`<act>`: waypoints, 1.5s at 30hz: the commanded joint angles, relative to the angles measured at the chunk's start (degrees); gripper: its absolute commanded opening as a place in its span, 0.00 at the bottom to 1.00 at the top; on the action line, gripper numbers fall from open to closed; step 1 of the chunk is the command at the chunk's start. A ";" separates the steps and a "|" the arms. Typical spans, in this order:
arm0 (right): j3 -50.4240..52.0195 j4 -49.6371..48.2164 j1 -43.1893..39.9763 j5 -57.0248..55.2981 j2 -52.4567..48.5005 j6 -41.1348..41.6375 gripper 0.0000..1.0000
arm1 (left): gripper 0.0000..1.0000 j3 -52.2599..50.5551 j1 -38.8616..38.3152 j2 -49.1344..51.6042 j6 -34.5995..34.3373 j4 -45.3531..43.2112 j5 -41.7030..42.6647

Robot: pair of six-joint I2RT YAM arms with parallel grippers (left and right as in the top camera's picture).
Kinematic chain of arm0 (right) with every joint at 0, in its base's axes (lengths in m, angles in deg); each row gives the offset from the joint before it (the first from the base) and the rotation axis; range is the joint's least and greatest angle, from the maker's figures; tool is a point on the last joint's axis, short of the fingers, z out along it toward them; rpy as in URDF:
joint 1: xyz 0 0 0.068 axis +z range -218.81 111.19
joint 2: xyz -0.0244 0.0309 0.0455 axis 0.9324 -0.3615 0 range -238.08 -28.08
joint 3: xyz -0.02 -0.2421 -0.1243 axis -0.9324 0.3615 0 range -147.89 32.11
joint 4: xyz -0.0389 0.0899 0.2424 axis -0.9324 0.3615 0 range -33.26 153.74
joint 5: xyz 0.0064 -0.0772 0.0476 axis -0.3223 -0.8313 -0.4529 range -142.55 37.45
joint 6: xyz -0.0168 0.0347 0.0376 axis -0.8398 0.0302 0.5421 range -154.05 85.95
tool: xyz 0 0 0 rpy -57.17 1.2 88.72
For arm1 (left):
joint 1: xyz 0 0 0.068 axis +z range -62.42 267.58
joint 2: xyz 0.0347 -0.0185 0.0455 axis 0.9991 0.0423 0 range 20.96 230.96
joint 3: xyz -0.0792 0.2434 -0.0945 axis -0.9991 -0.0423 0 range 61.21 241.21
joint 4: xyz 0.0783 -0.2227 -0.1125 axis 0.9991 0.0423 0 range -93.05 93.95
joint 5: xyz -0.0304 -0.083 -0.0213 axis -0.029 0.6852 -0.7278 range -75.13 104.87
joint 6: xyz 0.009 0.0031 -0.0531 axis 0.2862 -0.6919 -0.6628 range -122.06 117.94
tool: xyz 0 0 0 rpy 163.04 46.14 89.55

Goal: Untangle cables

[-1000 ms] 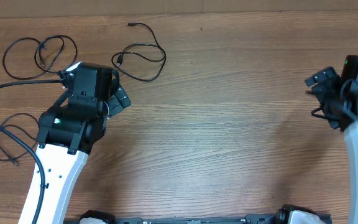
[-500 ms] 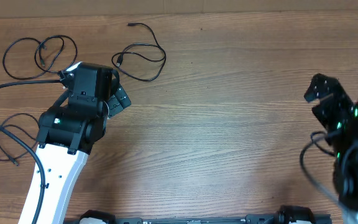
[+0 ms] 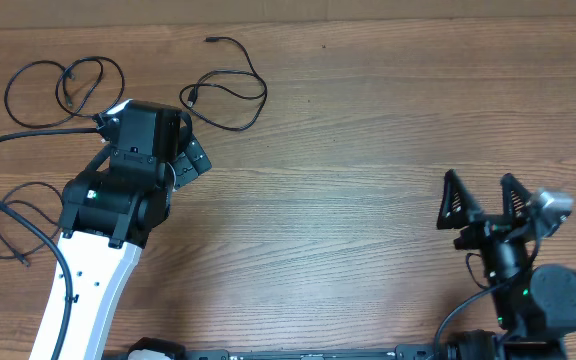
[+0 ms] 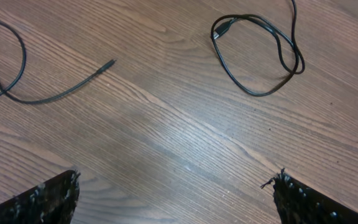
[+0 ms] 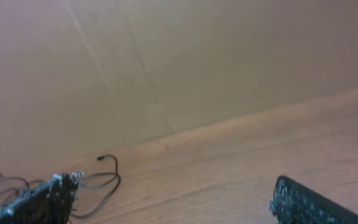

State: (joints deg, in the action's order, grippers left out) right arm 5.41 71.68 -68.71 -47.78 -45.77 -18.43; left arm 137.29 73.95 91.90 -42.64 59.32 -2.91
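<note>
Three thin black cables lie apart at the table's far left: a looped cable [image 3: 63, 88], a middle cable [image 3: 230, 95] and a near-left cable [image 3: 8, 218]. My left gripper [image 3: 198, 160] stands open just below the middle cable, touching nothing. In the left wrist view that cable's loop [image 4: 260, 59] lies ahead, a second cable's plug end [image 4: 104, 65] is to the left, and the left gripper [image 4: 176, 193] has only bare wood between its fingers. My right gripper [image 3: 480, 190] is open and empty at the near right. In its wrist view the right gripper [image 5: 173, 199] faces the cardboard wall.
A thicker black arm wire [image 3: 13, 140] runs from the left edge to the left arm. A cardboard wall [image 5: 179, 62] rises behind the table's far edge. Wood tabletop [image 3: 368, 150] spans the stretch between the two arms.
The right arm has swung from the table's right edge back to the near right, its open gripper now pointing toward the far edge. The left arm and cables have not moved.
</note>
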 commanded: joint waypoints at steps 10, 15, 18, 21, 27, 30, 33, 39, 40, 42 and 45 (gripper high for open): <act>19.61 -14.60 0.15 2.80 11.98 -3.98 1.00 | 1.00 0.96 0.11 -0.50 -1.22 0.02 0.00; 22.80 -14.64 0.15 2.80 16.41 -4.20 1.00 | 1.00 0.96 0.11 -0.50 -1.22 0.02 0.02; 23.39 -14.58 0.15 2.80 17.55 -4.20 1.00 | 1.00 0.96 0.11 -0.50 -1.22 0.02 0.02; 23.41 -14.45 0.17 2.29 17.53 -4.37 1.00 | 0.99 0.96 0.11 -0.50 -1.22 0.02 0.02; 24.90 -14.88 0.15 1.29 17.55 -6.99 1.00 | 1.00 0.96 0.11 -0.50 -1.22 0.02 0.02; 25.53 -14.91 0.15 1.29 17.55 -7.23 1.00 | 0.99 0.96 0.11 -0.50 -1.22 0.02 0.00; 26.29 -14.51 0.15 1.29 17.55 -8.72 1.00 | 1.00 0.96 0.11 -0.50 -1.22 0.00 0.02; 26.27 -12.04 0.15 1.27 17.55 -10.16 1.00 | 1.00 0.96 0.11 -0.50 -1.22 0.02 0.02; 26.27 -10.97 0.15 0.96 17.55 -10.16 1.00 | 1.00 0.96 0.11 -0.50 -1.22 0.02 0.02; 26.27 -10.60 0.17 0.72 17.55 -10.14 1.00 | 1.00 0.96 0.11 -0.50 -1.22 0.02 0.02; 26.27 -10.51 0.17 0.37 17.55 -10.16 1.00 | 1.00 0.96 0.11 -0.50 -1.22 0.02 0.02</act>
State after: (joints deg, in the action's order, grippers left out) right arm 31.05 61.32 -68.71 -46.36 -28.92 -27.92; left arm 137.29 73.95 91.90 -42.64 59.32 -2.91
